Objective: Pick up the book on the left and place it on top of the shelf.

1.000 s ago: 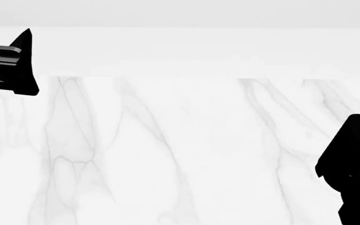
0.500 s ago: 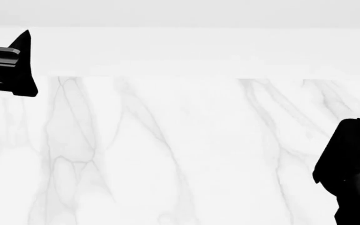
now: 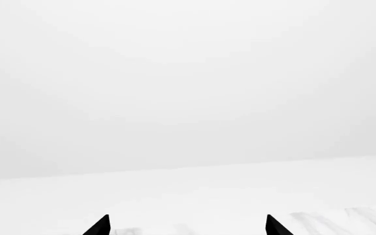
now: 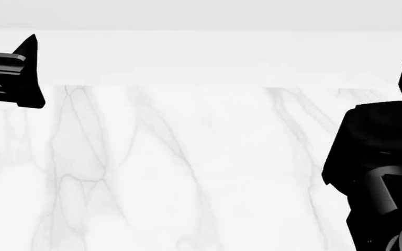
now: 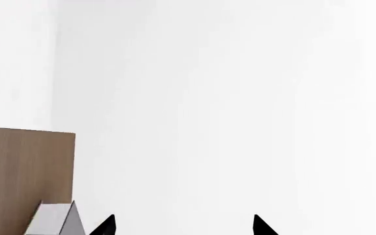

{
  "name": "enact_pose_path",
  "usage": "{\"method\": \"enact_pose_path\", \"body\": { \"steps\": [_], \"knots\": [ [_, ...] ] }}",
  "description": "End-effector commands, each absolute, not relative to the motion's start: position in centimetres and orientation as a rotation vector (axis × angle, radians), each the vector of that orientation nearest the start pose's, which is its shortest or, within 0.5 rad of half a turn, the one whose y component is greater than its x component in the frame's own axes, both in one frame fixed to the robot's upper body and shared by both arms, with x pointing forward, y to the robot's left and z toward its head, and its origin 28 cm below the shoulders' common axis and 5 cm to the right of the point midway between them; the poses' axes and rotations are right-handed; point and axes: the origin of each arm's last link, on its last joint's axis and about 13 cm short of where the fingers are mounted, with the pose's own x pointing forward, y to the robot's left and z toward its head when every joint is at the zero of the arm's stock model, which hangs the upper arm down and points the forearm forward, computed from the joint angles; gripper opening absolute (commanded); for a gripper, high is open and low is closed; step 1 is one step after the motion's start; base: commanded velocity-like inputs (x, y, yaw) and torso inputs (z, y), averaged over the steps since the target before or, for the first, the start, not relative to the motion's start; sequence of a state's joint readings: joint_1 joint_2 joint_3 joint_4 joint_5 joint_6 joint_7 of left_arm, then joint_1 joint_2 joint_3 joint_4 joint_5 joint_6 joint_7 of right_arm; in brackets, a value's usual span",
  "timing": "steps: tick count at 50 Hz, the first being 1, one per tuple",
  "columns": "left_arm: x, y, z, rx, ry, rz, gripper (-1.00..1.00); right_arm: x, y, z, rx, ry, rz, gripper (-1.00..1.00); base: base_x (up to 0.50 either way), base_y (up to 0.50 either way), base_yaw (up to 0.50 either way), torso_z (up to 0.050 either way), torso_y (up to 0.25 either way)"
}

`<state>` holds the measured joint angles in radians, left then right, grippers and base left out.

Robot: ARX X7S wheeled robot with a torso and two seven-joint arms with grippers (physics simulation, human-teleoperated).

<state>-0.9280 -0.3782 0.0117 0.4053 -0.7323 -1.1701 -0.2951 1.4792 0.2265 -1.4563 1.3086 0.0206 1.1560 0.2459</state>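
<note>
A white marble table (image 4: 187,172) fills the head view, its veined top running back to a pale wall. Over its right side rises the black right arm (image 4: 379,172), bulky and close to the camera, with its pincer at the frame's edge. The left pincer (image 4: 16,73) juts in over the table's far left edge, only one dark pointed finger and its stepped mount showing.

In the right wrist view, a brown wooden shelf (image 5: 21,171) stands just beyond and to one side of the right pincer (image 5: 182,226), whose two black fingertips (image 5: 104,226) are spread well apart with nothing between them. A pale grey book (image 5: 54,219) rests against the shelf board, just beside one fingertip; whether they touch cannot be told.

The left wrist view shows that pincer's fingertips (image 3: 100,226) likewise set wide, empty, above the marble.

The black book appears in none of the views.
</note>
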Motion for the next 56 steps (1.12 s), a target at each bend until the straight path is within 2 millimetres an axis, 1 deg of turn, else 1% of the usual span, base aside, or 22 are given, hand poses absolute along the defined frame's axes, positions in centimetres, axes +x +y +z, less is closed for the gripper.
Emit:
{"method": "enact_pose_path", "body": {
  "steps": [1, 18, 21, 22, 24, 25, 26, 28, 29, 31, 32, 33, 34, 35, 36, 37, 40, 41, 47, 56],
  "knots": [
    [28.5, 24.6, 27.0, 0.004, -0.101, -0.121, 1.00, 39.6, -19.8, 25.2, -1.472, 0.565, -0.838, 1.00, 0.00, 0.00, 0.00, 0.000, 0.000],
    [28.5, 24.6, 26.9, 0.002, -0.099, -0.121, 1.00, 39.8, -19.5, 25.2, -1.466, 0.542, -0.824, 1.00, 0.00, 0.00, 0.00, 0.000, 0.000],
    [28.5, 24.6, 26.9, 0.001, -0.099, -0.122, 1.00, 39.9, -19.3, 25.1, -1.442, 0.527, -0.808, 1.00, 0.00, 0.00, 0.00, 0.000, 0.000],
    [28.5, 24.6, 26.9, 0.002, -0.098, -0.121, 1.00, 40.1, -19.2, 25.1, -1.413, 0.519, -0.790, 1.00, 0.00, 0.00, 0.00, 0.000, 0.000],
    [28.5, 24.6, 26.9, 0.001, -0.098, -0.121, 1.00, 40.6, -18.6, 25.0, -1.259, 0.498, -0.698, 1.00, 0.00, 0.00, 0.00, 0.000, 0.000],
    [28.5, 24.5, 26.9, 0.004, -0.097, -0.122, 1.00, 41.0, -18.1, 25.1, -1.193, 0.445, -0.641, 1.00, 0.00, 0.00, 0.00, 0.000, 0.000],
    [28.6, 24.5, 26.9, 0.006, -0.096, -0.122, 1.00, 41.4, -17.6, 25.2, -1.087, 0.409, -0.593, 1.00, 0.00, 0.00, 0.00, 0.000, 0.000],
    [28.6, 24.5, 26.8, 0.006, -0.095, -0.122, 1.00, 41.8, -17.1, 25.2, -0.978, 0.382, -0.507, 1.00, 0.00, 0.00, 0.00, 0.000, 0.000],
    [28.7, 24.5, 26.9, 0.003, -0.097, -0.123, 1.00, 42.3, -16.4, 25.2, -0.794, 0.326, -0.409, 1.00, 0.00, 0.00, 0.00, 0.000, 0.000],
    [28.7, 24.4, 26.8, 0.003, -0.097, -0.124, 1.00, 42.6, -16.0, 24.8, -0.659, 0.309, -0.304, 1.00, 0.00, 0.00, 0.00, 0.000, 0.000],
    [28.7, 24.4, 26.8, 0.004, -0.096, -0.125, 1.00, 42.6, -15.9, 24.6, -0.612, 0.301, -0.288, 1.00, 0.00, 0.00, 0.00, 0.000, 0.000],
    [28.7, 24.4, 26.7, 0.004, -0.094, -0.124, 1.00, 42.9, -15.6, 24.5, -0.464, 0.254, -0.176, 1.00, 0.00, 0.00, 0.00, 0.000, 0.000],
    [28.7, 24.4, 26.7, 0.004, -0.095, -0.124, 1.00, 43.0, -15.5, 24.5, -0.395, 0.249, -0.128, 1.00, 0.00, 0.00, 0.00, 0.000, 0.000],
    [28.7, 24.4, 26.7, 0.004, -0.095, -0.124, 1.00, 43.0, -15.5, 24.5, -0.395, 0.249, -0.128, 1.00, 0.00, 0.00, 0.00, 0.000, 0.000],
    [28.7, 24.4, 26.8, 0.005, -0.096, -0.123, 1.00, 43.1, -15.1, 24.6, -0.282, 0.172, -0.047, 1.00, 0.00, 0.00, 0.00, 0.000, 0.000],
    [28.7, 24.4, 26.9, 0.004, -0.098, -0.123, 1.00, 42.6, -14.9, 24.7, -0.190, 0.176, 0.002, 1.00, 0.00, 0.00, 0.00, 0.000, 0.000],
    [28.7, 24.4, 26.8, 0.003, -0.098, -0.124, 1.00, 41.4, -14.6, 24.5, -0.147, 0.135, 0.033, 1.00, 0.00, 0.00, 0.00, 0.000, 0.000],
    [28.7, 24.4, 26.8, 0.004, -0.097, -0.124, 1.00, 40.8, -14.3, 24.3, -0.110, 0.132, 0.076, 1.00, 0.00, 0.00, 0.00, 0.000, 0.000],
    [28.8, 24.4, 26.9, 0.004, -0.098, -0.124, 1.00, 39.4, -13.9, 23.8, -0.059, 0.138, 0.144, 1.00, 0.00, 0.00, 0.00, 0.000, 0.000],
    [28.8, 24.3, 26.9, 0.003, -0.101, -0.127, 1.00, 37.7, -13.2, 23.8, -0.092, 0.079, 0.159, 1.00, 0.00, 0.00, 0.00, 0.000, 0.000]
  ]
}}
